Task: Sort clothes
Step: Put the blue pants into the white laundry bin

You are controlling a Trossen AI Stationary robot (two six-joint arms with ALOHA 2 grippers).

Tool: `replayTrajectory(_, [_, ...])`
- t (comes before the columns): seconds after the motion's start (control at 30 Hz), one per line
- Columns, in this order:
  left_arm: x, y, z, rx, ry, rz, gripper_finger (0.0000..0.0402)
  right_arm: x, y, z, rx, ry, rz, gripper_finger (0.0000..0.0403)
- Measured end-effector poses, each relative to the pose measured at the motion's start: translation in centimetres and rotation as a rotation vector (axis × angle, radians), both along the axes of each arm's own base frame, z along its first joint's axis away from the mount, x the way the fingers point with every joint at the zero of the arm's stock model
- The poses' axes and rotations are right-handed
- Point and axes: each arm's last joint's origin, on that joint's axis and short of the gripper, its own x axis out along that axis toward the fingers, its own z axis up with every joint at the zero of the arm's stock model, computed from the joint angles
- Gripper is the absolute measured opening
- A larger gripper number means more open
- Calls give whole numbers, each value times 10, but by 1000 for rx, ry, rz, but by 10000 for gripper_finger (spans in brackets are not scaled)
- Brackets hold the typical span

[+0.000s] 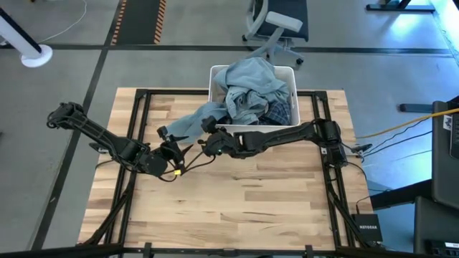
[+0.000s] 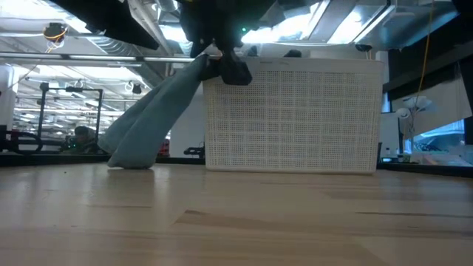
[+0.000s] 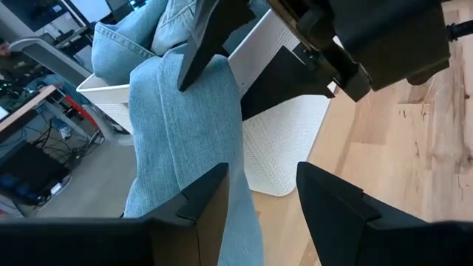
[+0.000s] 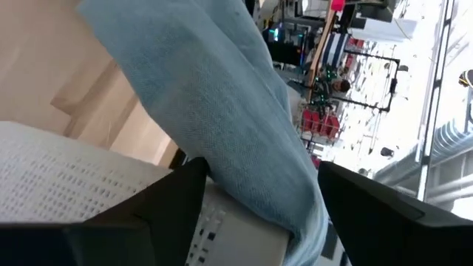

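Note:
The clothes [image 1: 251,89] are heaped in a white bin [image 1: 215,75] at the table's far middle, with light blue denim on top and plaid below it. One denim trouser leg [image 1: 188,123] hangs over the bin's near left corner. Its end rests on the table [image 2: 133,157]. My right gripper [image 4: 259,185] is open, with one finger on each side of this leg [image 4: 244,125] just above the bin's rim [image 4: 59,170]. My left gripper [image 3: 262,192] is open beside the leg [image 3: 185,148], about as high as my right one and left of the bin. My right gripper has its open fingers [image 4: 170,192] on either side of the hanging denim leg where it leaves the bin's rim, coming level from the table's right and lying across the leg. I cannot tell whether a finger touches the cloth.
The bin's perforated wall [image 2: 295,118] stands upright on the wooden table [image 1: 237,201]. Bare boards lie toward the near edge. A black frame [image 1: 143,97] runs along the table's sides. An office chair [image 1: 276,25] stands on the floor beyond the table.

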Motion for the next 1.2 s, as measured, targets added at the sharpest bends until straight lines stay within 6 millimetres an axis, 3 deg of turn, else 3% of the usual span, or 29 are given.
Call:
replayTrajectory(0.17, [0,0,0,1,1,-1,155,2,-1,1,16,-20,22,229])
replayTrajectory(0.43, [0,0,0,-1,-1,0,155,5,-2,16,19,-72,18,49])
replayTrajectory(0.5, [0,0,0,-1,-1,0,155,7,-2,25,17,-94,15,19])
replayTrajectory(0.7, [0,0,0,0,-1,0,155,8,-4,74,-6,-199,-22,44])
replayTrajectory(0.9, [0,0,0,-1,0,-1,155,3,-5,129,-83,-244,-47,17])
replayTrajectory(1.2, [0,0,0,-1,1,-2,155,-29,-22,203,-179,-212,-200,35])
